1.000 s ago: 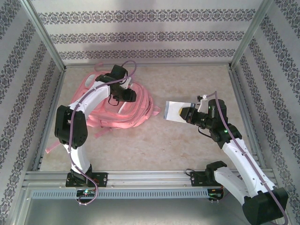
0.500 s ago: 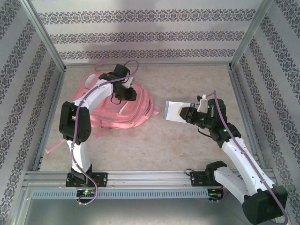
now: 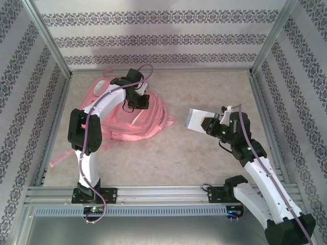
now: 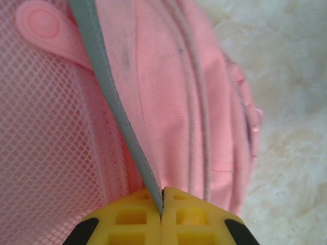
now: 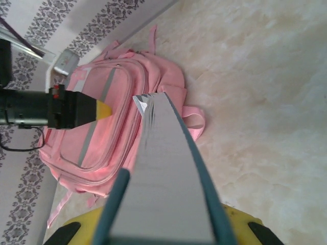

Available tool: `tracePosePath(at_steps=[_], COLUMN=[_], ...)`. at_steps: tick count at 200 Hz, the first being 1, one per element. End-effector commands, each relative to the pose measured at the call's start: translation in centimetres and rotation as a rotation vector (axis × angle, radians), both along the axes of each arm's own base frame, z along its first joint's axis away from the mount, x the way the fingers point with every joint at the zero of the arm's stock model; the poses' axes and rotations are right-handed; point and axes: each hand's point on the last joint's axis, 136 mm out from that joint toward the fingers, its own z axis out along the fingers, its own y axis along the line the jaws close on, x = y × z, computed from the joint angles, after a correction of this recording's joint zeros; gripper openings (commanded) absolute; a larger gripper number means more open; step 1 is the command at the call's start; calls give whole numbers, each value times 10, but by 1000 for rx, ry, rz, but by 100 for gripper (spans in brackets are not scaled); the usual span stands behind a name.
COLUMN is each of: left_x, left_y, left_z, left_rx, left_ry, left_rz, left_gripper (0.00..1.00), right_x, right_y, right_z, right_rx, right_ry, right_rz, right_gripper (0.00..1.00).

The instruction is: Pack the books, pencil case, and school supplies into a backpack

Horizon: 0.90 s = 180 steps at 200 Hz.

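Pinching a grey strip (image 4: 110, 97) on the backpack (image 3: 150, 121) with our left end effector (image 4: 162, 204), we grip a grey book (image 5: 163, 168) (teal edges) in our right end effector (image 3: 208, 124).

Beige marbled tabletop (image 3: 179, 153), patterned striped walls (image 3: 163, 35)

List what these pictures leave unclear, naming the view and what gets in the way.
Top view: the left arm lies across the backpack, hiding its opening; the print on the book is too small.
Left wrist view: the end of the grey strip is hidden between the fingers of the shut left gripper.
Right wrist view: the book is nearly edge-on, cover hidden; it covers the fingertips of the right gripper, which the bottom edge cuts off.
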Motion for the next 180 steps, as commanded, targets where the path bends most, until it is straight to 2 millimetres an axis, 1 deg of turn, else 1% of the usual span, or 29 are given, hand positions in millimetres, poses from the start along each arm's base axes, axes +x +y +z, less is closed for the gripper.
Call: tracePosePath(at_steps=[1, 17, 26, 36, 47, 62, 72, 85, 102, 114, 128, 152, 163, 180], left_x=[-30, -41, -48, -53, -60, -67, -75, -83, -91, -95, -96, -94, -94, -95], left_y=[-44, -55, -61, -65, -69, -69, -69, -67, -67, -68, -65, -55, -55, -59], left_z=[66, 91, 108, 125, 145, 168, 183, 197, 213, 223, 232, 249, 257, 262], left_rx=[-147, -186, -228, -265, -311, -340, -361, -382, -429, -470, -491, -528, -571, -608], left_ry=[-56, -76, -92, -113, -138, -169, -186, -200, -214, -224, -231, -255, -256, -246], left_rz=[-145, -192, -221, -237, -261, -279, -306, -325, -351, -369, -376, -381, -384, -398], left_gripper=[0, 0, 0, 0, 0, 0, 0, 0, 0, 0, 0, 0, 0, 0], right_x=[3, 4, 5, 5, 6, 5, 4, 3, -1, -4, -8, -15, -16, -15], right_y=[-8, -11, -13, -17, -17, -13, -12, -10, -4, 5, 14, 24, 32, 44], right_z=[-1, -5, -10, -15, -18, -19, -20, -21, -19, -14, -9, -4, 1, 12], right_rx=[2, -7, -14, -17, -14, -1, 1, -1, 24, 73, 121, 138, 172, 264], right_ry=[-13, -4, 7, 30, 43, 44, 46, 51, 42, 20, 8, 14, 10, 9], right_rz=[-62, -81, -94, -122, -126, -108, -98, -84, -47, -5, 40, 91, 117, 142], right_gripper=[0, 0, 0, 0, 0, 0, 0, 0, 0, 0, 0, 0, 0, 0])
